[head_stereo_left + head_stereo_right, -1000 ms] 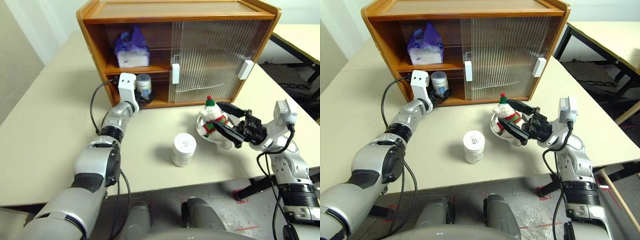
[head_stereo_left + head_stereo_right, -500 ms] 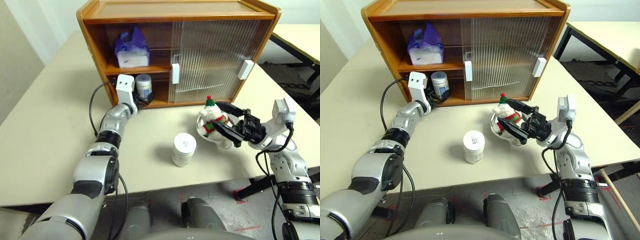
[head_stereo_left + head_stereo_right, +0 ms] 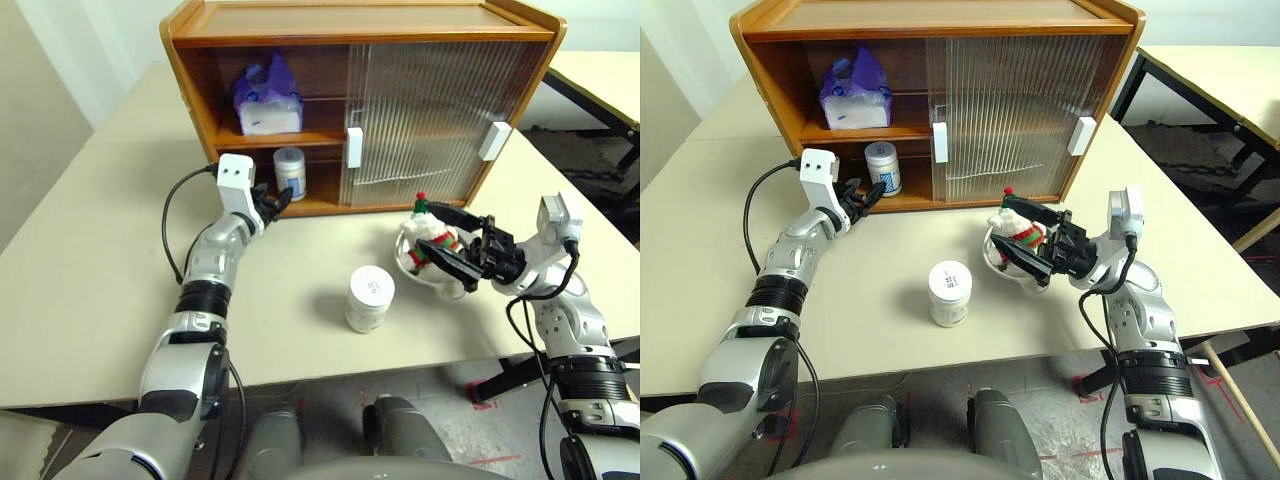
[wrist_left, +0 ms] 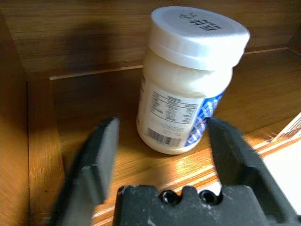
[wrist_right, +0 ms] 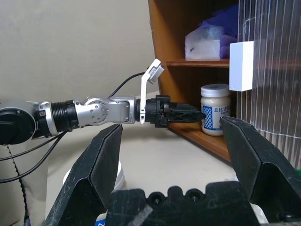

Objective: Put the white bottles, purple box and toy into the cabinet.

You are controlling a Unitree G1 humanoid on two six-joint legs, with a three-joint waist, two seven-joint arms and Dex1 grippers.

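From the head cameras, the left gripper sits at the near edge of the cabinet, just outside the open left bay, its fingers apart and holding nothing. One white bottle stands upright on the lower shelf, just beyond the fingertips. The purple box rests on the upper shelf above it. The second white bottle stands upright on the table, near the front and between the two arms. To its right, the right gripper has its fingers spread wide beside the toy, which sits in a metal bowl; whether they touch it is unclear.

The left wrist view shows the shelved bottle standing free between and beyond the open fingers.

The right wrist view looks leftward between spread fingers to the left gripper and shelf.

The table bottle seems reachable by either arm, and the right is occupied at the toy.
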